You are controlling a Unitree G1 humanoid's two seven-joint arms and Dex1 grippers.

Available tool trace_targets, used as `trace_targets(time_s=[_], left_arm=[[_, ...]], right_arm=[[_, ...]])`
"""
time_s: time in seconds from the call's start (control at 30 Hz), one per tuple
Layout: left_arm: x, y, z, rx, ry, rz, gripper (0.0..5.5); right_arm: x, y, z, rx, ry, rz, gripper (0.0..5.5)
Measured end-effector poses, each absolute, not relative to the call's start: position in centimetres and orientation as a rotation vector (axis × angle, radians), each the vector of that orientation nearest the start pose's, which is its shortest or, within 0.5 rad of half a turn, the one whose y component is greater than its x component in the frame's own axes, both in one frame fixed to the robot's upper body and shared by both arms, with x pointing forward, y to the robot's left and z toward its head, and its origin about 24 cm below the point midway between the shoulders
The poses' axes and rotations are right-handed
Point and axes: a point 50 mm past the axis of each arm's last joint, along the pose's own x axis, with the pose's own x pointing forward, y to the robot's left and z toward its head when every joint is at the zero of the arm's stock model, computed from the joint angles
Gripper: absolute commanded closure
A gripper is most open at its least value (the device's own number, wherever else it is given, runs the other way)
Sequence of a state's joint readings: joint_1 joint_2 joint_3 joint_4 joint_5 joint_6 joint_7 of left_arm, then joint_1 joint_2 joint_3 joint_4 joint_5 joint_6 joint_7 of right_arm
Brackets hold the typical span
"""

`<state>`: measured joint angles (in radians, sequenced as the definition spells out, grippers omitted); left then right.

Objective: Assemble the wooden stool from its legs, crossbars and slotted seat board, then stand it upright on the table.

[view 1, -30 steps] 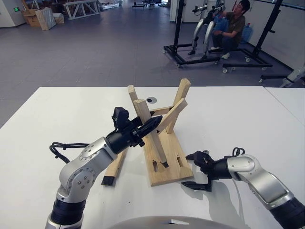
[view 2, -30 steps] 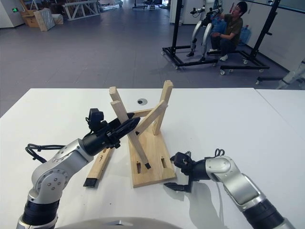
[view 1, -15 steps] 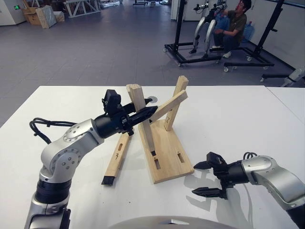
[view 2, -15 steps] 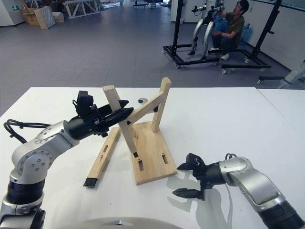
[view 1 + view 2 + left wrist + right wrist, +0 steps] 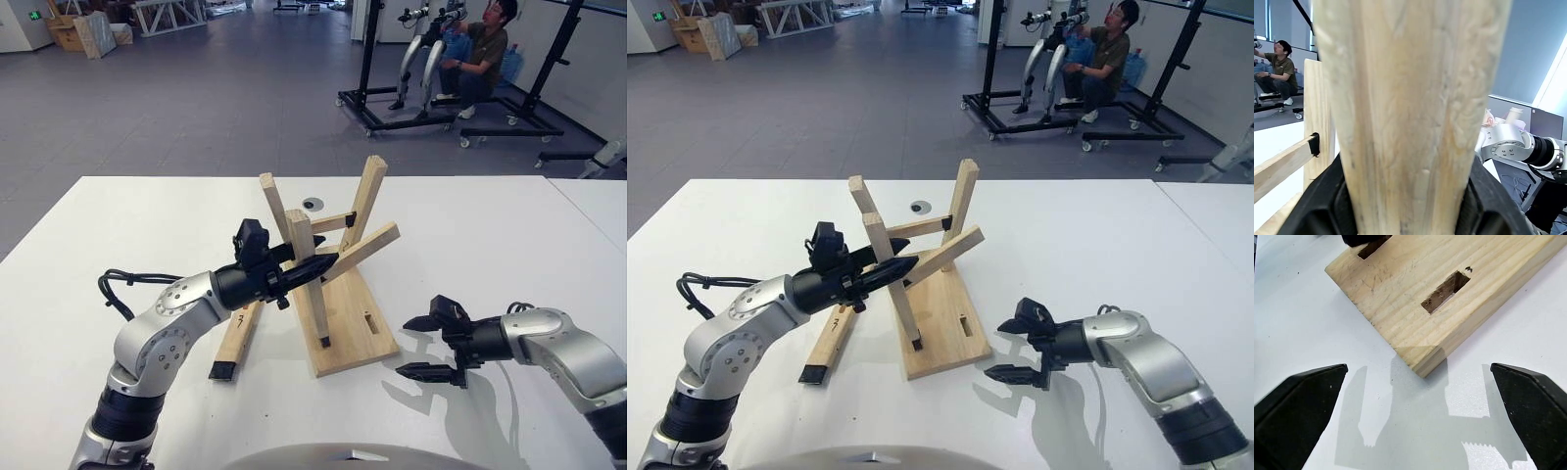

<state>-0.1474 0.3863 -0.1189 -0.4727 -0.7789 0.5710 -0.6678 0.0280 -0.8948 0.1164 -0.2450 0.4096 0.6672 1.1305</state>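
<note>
Left hand clamped on leg | leg has swung back, foot now down on board, tilted, likely not seated | right hand wide open, empty, drawn back beside board's corner on worktop | next: straighten leg, press home

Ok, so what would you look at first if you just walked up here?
Probably the wooden legs and crossbars sticking up at odd angles from the seat board in the middle of the white table. The left gripper is clamped on one tilted leg whose lower end meets the board. The right gripper hangs wide open by the board's near right corner.
</note>
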Motion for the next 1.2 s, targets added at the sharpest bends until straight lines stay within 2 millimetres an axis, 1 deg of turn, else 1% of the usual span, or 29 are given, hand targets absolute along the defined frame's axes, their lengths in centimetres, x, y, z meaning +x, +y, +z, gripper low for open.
trace_targets(time_s=[0.07, 0.27, 0.37, 0.47, 0.6, 0.67, 0.8, 0.93, 1.03, 1.13, 1.2], left_arm=[[22.4, 10.4, 13.5, -0.288, 0.011, -1.188, 3.46], [22.2, 9.9, 13.5, -0.247, 0.000, -1.224, 3.46], [22.2, 10.0, 13.5, -0.233, -0.003, -1.230, 3.46], [22.6, 10.2, 13.6, -0.221, 0.014, -1.224, 3.46], [23.0, 10.4, 14.1, -0.132, -0.001, -1.234, 3.46], [22.9, 10.3, 14.1, -0.084, -0.011, -1.245, 3.46], [22.1, 10.0, 13.5, -0.004, -0.058, -1.258, 3.46], [21.9, 10.5, 12.6, 0.028, -0.078, -1.218, 3.46], [21.5, 10.8, 11.5, 0.085, -0.108, -1.171, 3.46], [20.7, 10.5, 10.7, 0.129, -0.152, -1.178, 3.46], [20.6, 10.3, 10.6, 0.131, -0.161, -1.179, 3.46]], right_arm=[[20.0, -22.6, 6.8, -0.157, 0.794, 1.151, 0.10], [20.1, -22.4, 6.8, -0.160, 0.789, 1.158, 0.10], [20.1, -22.3, 6.8, -0.157, 0.787, 1.160, 0.10], [20.0, -22.0, 6.5, -0.154, 0.792, 1.164, 0.10], [20.0, -21.9, 6.4, -0.155, 0.793, 1.162, 0.10], [20.0, -21.9, 6.4, -0.156, 0.792, 1.159, 0.10], [19.9, -21.8, 6.3, -0.153, 0.792, 1.160, 0.10], [19.8, -21.7, 6.1, -0.148, 0.794, 1.154, 0.10], [19.7, -21.7, 6.0, -0.143, 0.797, 1.152, 0.10], [19.7, -21.7, 5.9, -0.142, 0.798, 1.153, 0.10], [19.7, -21.8, 5.9, -0.142, 0.799, 1.152, 0.10]])
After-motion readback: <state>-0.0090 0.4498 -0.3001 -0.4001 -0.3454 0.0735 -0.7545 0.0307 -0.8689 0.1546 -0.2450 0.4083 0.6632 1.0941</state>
